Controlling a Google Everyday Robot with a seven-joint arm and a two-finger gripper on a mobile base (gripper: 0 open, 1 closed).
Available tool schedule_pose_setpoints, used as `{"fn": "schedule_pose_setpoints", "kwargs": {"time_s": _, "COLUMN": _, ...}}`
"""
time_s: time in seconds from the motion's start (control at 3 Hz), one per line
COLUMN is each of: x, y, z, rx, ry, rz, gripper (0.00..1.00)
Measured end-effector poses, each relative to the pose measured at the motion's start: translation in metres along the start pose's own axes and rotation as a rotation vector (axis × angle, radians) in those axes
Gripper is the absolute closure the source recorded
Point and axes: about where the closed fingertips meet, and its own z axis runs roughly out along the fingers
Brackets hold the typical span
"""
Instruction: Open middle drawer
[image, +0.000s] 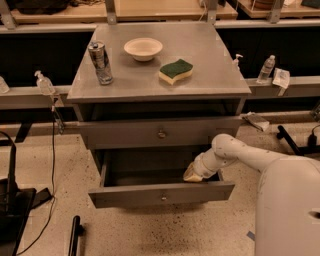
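Observation:
The grey cabinet (160, 85) has a top drawer front (125, 135) with a small round knob, pushed in. Below it the middle drawer (130, 195) is pulled out toward the camera, its shallow tray visible and its knob (163, 197) at the centre of the slim front. My gripper (192, 175) reaches from the right on a white arm (240, 155) and sits inside the open drawer at its right end, just behind the front panel. The tip is a pale blob against the dark tray.
On the cabinet top stand a metal can (100, 62), a white bowl (143, 48) and a green-and-yellow sponge (175, 70). Bottles (267, 69) rest on side ledges. A black stand (12, 200) and cable sit on the floor at left.

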Motion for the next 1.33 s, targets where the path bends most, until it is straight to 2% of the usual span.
{"fn": "schedule_pose_setpoints", "kwargs": {"time_s": 0.33, "x": 0.014, "y": 0.011, "z": 0.017, "rx": -0.067, "ry": 0.008, "rz": 0.027, "gripper": 1.00}}
{"fn": "schedule_pose_setpoints", "kwargs": {"time_s": 0.67, "x": 0.012, "y": 0.012, "z": 0.012, "rx": -0.071, "ry": 0.009, "rz": 0.028, "gripper": 1.00}}
{"fn": "schedule_pose_setpoints", "kwargs": {"time_s": 1.0, "x": 0.012, "y": 0.035, "z": 0.003, "rx": -0.121, "ry": -0.021, "rz": 0.021, "gripper": 1.00}}
{"fn": "schedule_pose_setpoints", "kwargs": {"time_s": 1.33, "x": 0.012, "y": 0.036, "z": 0.003, "rx": -0.124, "ry": -0.023, "rz": 0.021, "gripper": 1.00}}
